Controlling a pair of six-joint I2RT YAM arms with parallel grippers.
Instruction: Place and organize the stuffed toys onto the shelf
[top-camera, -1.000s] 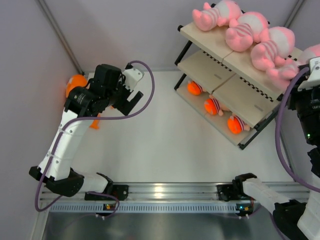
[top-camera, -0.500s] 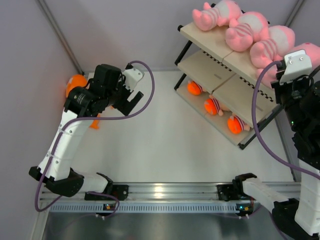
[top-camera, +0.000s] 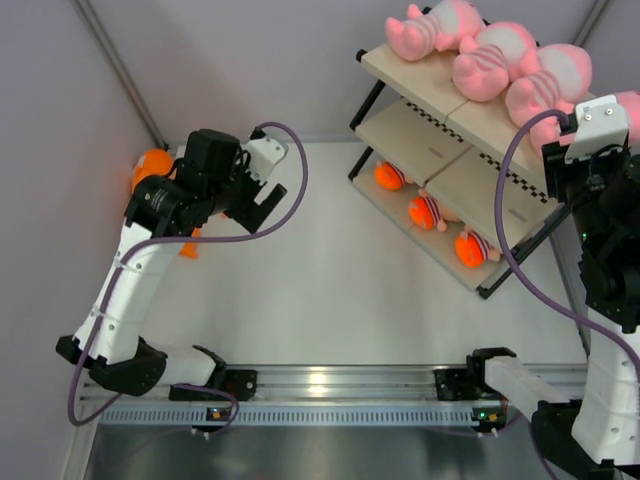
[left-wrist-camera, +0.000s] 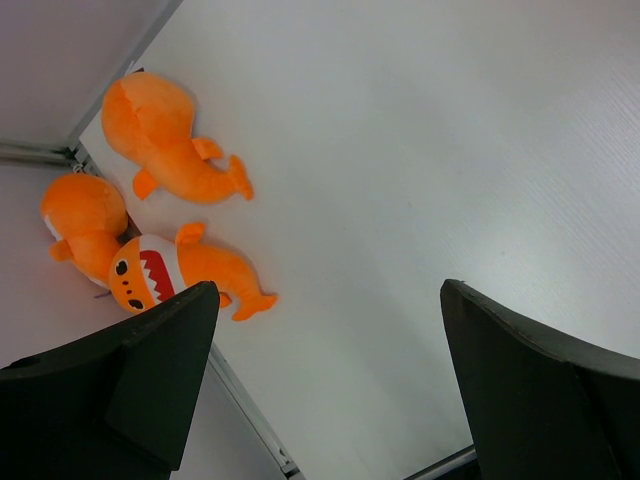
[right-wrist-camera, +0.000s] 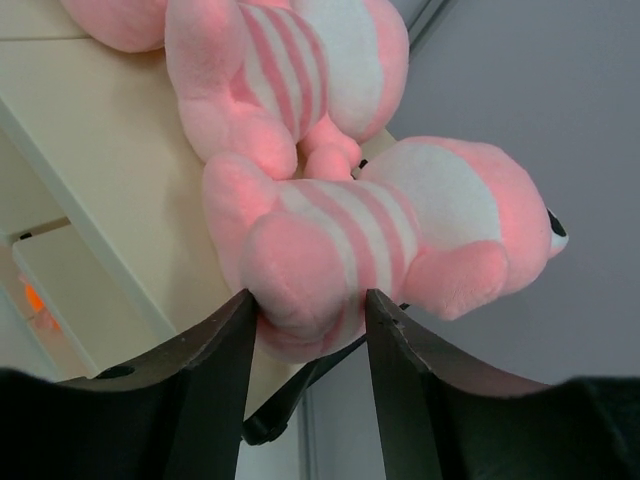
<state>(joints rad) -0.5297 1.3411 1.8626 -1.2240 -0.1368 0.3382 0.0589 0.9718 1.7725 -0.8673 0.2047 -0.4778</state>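
Observation:
Three pink striped stuffed toys (top-camera: 492, 62) lie in a row on the shelf's (top-camera: 420, 75) top board. A fourth pink toy (right-wrist-camera: 400, 215) lies at that board's right end, partly hidden under my right wrist in the top view. My right gripper (right-wrist-camera: 305, 300) is open, its tips just touching both sides of this toy's leg. Three orange creatures (left-wrist-camera: 170, 140) lie in the table's far left corner; one (left-wrist-camera: 165, 268) shows a toothy mouth. My left gripper (left-wrist-camera: 328, 300) hangs wide open and empty above the table near them.
Three orange-and-striped toys (top-camera: 425, 210) sit on the shelf's bottom tier. The middle tier (top-camera: 415, 130) holds nothing. Grey walls close in on the left, back and right. A metal rail (top-camera: 330, 385) with both arm bases runs along the near edge.
My right arm came down a little by the fourth pink toy at the right end of the top board, and its jaws have parted. The left arm has not moved.

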